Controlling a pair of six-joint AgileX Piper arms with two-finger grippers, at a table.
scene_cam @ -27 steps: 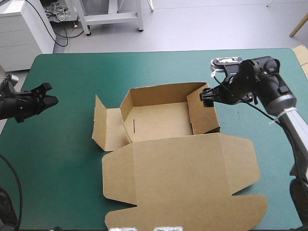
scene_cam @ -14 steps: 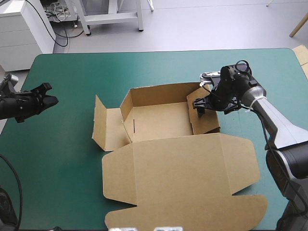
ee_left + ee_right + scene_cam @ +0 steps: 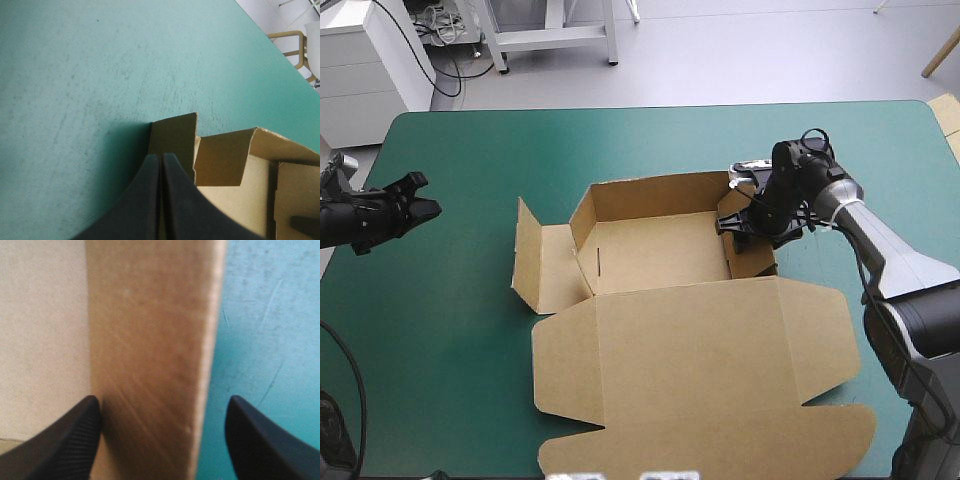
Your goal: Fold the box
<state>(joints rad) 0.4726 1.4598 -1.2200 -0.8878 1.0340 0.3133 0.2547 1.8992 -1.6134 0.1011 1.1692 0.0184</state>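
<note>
The bench (image 3: 460, 150) is covered in teal-green. At its middle the brown box (image 3: 690, 370) is laid as an open tray, with the lid spread flat toward the near edge and a side flap (image 3: 535, 260) outspread toward the left edge. The tray's right wall (image 3: 150, 340) is straddled by the right tool (image 3: 162, 405), whose black fingers are set wide apart with nothing gripped. The left tool (image 3: 161, 156) is seen fully closed and empty near the left edge, well apart from the box.

Pale grey floor (image 3: 740, 50), white cabinet (image 3: 365, 62), white metal frame (image 3: 552, 37), teal-green table (image 3: 460, 350)
</note>
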